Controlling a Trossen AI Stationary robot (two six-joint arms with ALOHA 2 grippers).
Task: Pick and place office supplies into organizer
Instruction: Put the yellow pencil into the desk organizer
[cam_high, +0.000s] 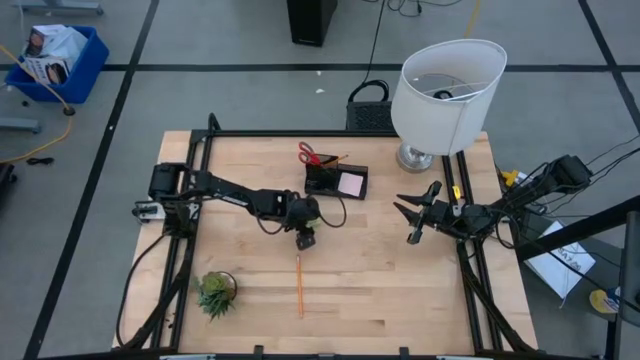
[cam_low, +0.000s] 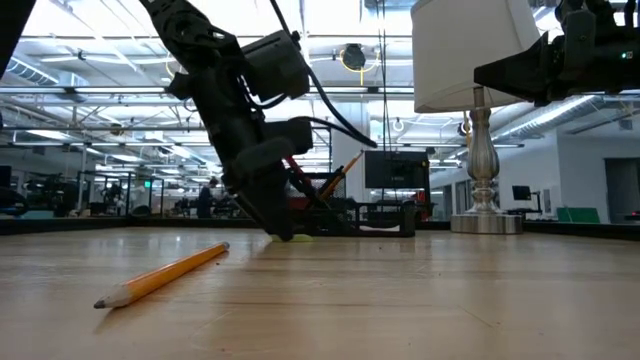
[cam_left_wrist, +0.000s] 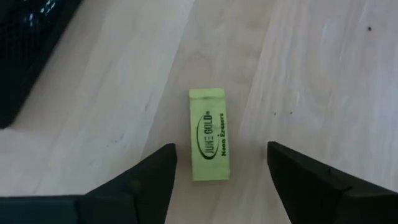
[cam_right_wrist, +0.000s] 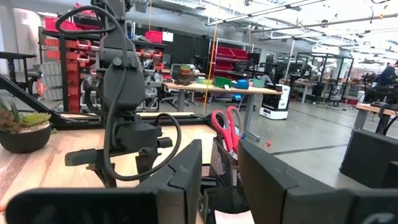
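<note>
A small yellow-green eraser (cam_left_wrist: 209, 134) with black print lies flat on the wood. My left gripper (cam_left_wrist: 221, 148) points down over it, open, one finger on each side of the eraser and clear of it; in the high view it (cam_high: 305, 238) is just nearer than the organizer. The black mesh organizer (cam_high: 335, 180) holds red-handled scissors (cam_high: 310, 155), which stick up out of it, and a pink sticky-note pad (cam_high: 350, 184). An orange pencil (cam_high: 299, 285) lies flat nearer the near edge. My right gripper (cam_high: 410, 222) hovers open to the organizer's right.
A white-shaded lamp (cam_high: 445, 95) stands at the far right corner. A small potted plant (cam_high: 215, 292) sits near the near left corner. Bare wood (cam_high: 390, 280) lies between the pencil and the right arm. Black frame rails (cam_high: 180, 250) run along the table's sides.
</note>
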